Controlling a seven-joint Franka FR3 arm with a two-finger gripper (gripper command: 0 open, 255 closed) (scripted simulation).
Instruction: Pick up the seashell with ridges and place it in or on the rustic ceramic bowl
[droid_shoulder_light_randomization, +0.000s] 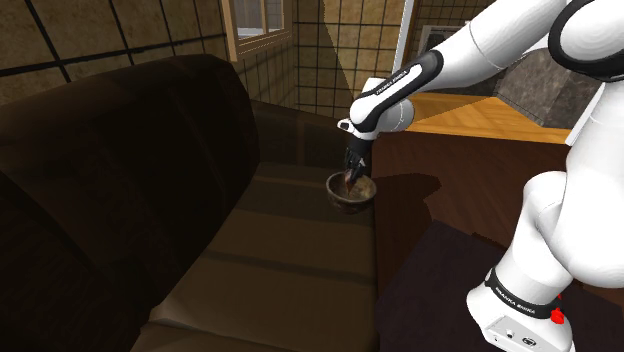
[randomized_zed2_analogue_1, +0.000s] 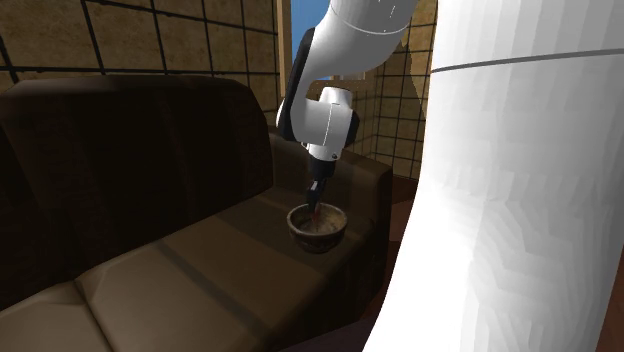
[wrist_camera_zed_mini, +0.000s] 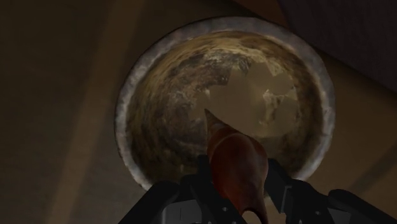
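You have the seashell (wrist_camera_zed_mini: 233, 167) over the bowl (wrist_camera_zed_mini: 127, 102).
Your tool (droid_shoulder_light_randomization: 349, 177) squeezes the red-brown seashell between its two black fingers (wrist_camera_zed_mini: 198, 184), and the pointy end sticks out past them. The seashell hangs just over the inside of the spotty brown bowl, which sits on the dark sofa (droid_shoulder_light_randomization: 150, 230) seat.

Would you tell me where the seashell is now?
The reddish-brown seashell is clasped in the gripper, over the mottled bowl on the sofa seat, near the shoulder view's middle.
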